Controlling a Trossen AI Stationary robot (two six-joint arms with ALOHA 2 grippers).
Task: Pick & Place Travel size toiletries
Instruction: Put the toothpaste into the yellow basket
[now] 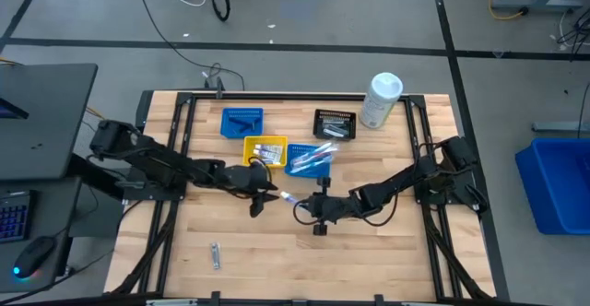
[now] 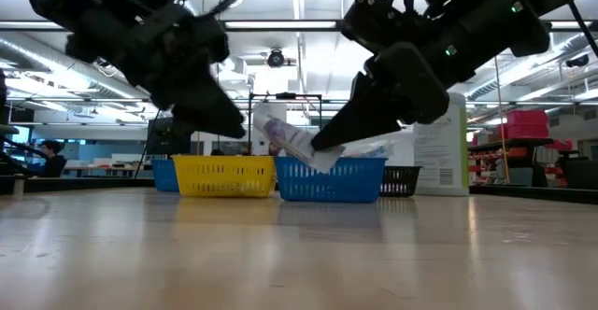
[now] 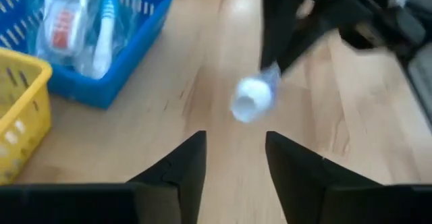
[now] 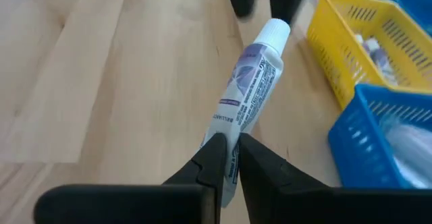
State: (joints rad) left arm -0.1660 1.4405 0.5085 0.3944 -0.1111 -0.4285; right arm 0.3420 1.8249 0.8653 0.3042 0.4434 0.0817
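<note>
My right fingers (image 4: 228,158) pinch the mini tube (image 4: 251,82) by its tail above the counter (image 1: 387,251); its capped end points left at my left fingers (image 3: 233,160), spread and just beside it.

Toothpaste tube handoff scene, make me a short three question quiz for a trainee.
1. True or false: the right end effector grips the toothpaste tube by its capped end.
2. Which bin holds packaged toothbrushes? A) yellow bin B) blue bin C) black bin
3. Fill in: the left end effector is ____, its fingers apart, facing the tube's cap.

Key: 1 false, it pinches the flat tail end. 2 B. 3 open.
</note>
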